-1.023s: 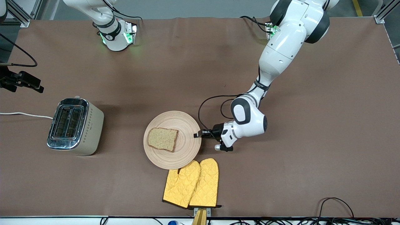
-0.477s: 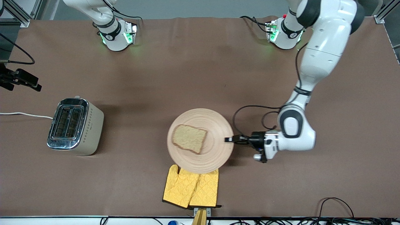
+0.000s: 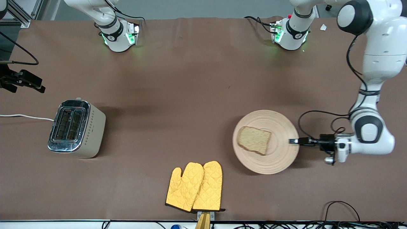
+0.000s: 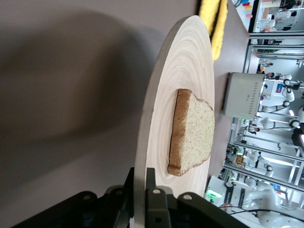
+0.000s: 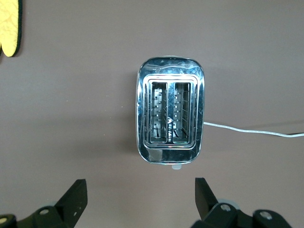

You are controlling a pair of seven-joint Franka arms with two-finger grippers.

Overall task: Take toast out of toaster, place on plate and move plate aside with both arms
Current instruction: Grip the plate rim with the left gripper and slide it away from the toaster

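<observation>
The round wooden plate (image 3: 279,156) is held by its rim in my left gripper (image 3: 294,141), toward the left arm's end of the table. It seems to hang well above the cloth. The brown toast (image 3: 255,140) lies flat on it. In the left wrist view my left gripper (image 4: 141,183) is shut on the rim of the plate (image 4: 185,61), with the toast (image 4: 192,130) just past the fingers. My right gripper (image 5: 140,199) is open and empty, high over the toaster (image 5: 171,116). It shows as a black shape (image 3: 33,86) at the front view's edge.
The steel toaster (image 3: 76,127) stands at the right arm's end, both slots empty, its white cord running off the table. Two yellow oven mitts (image 3: 195,186) lie near the front edge, nearer the camera than the plate.
My left gripper has carried the plate with the toast from beside the mitts, over their tips, toward the left arm's end of the table. The right gripper has barely moved.
</observation>
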